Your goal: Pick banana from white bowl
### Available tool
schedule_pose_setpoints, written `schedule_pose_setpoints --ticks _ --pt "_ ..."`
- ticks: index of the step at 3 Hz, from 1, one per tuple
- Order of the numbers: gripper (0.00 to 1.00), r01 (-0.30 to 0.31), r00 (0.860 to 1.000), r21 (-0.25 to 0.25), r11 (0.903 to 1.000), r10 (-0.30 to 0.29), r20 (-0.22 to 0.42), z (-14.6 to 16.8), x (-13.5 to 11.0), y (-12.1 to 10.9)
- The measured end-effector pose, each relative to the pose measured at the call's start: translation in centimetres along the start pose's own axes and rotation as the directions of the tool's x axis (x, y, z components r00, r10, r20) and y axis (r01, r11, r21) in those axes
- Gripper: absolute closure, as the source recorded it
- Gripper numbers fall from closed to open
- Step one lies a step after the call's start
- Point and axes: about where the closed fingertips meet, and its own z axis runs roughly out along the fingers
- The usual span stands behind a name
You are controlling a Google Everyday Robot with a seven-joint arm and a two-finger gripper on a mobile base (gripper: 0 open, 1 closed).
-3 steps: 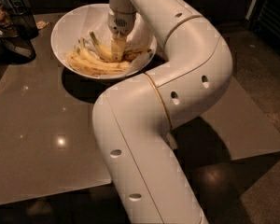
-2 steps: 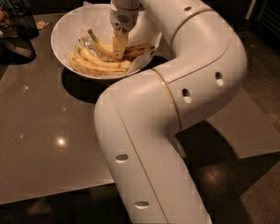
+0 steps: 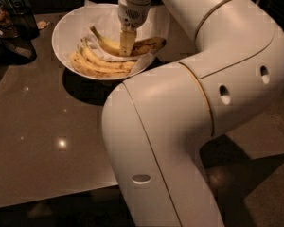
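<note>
Hand [image 3: 127, 50] down on banana [image 3: 149, 45], inside white bowl [image 3: 62, 32]

Dim warm light, glare spots on table [image 3: 33, 108], gripper [image 3: 127, 45] in white bowl [image 3: 61, 37]

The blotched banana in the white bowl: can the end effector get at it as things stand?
Probably yes. The end effector is over the middle of the banana, inside the white bowl, and nothing lies on it; the bunch sits beside it.
</note>
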Motion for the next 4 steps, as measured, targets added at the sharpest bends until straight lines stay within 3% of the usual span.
schedule_pose_setpoints --ticks 1,2,3,4 --pt "1.0 -0.001 1.0 0.026 0.9997 0.001 -0.001 -1.6 -0.1 0.8" --pt "1.0 0.009 1.0 0.059 0.9982 -0.01 0.021 -4.7 0.5 5.3" --pt "1.0 0.009 1.0 0.058 0.9983 -0.011 0.02 -4.6 0.5 5.3" --pt "1.0 0.015 1.0 0.081 0.9966 -0.017 0.024 -6.0 0.8 6.8"
